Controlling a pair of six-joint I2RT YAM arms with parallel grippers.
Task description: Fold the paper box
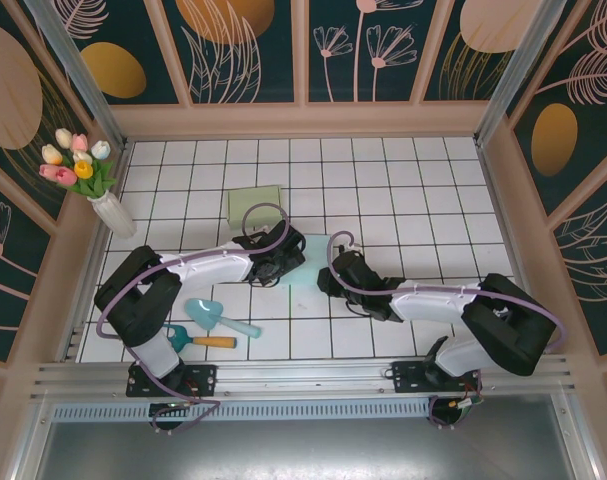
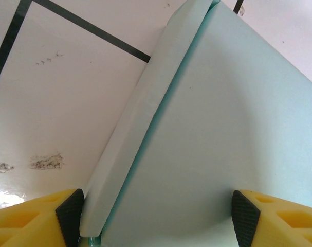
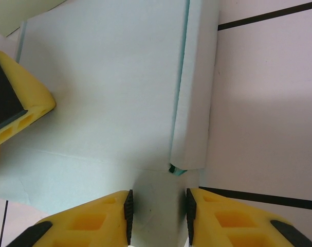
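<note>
Left fingers (image 2: 68,213) are standing wide open, with the paper box (image 3: 104,92) lying between them on the worktop (image 3: 263,103). Right fingers (image 3: 94,224) are sitting narrowly astride its flap; grip cannot be told.

Pale mint paper box (image 1: 305,270) is lying mostly flat on the white tiled surface (image 1: 403,190), one long side flap (image 3: 194,87) folding inward.
</note>
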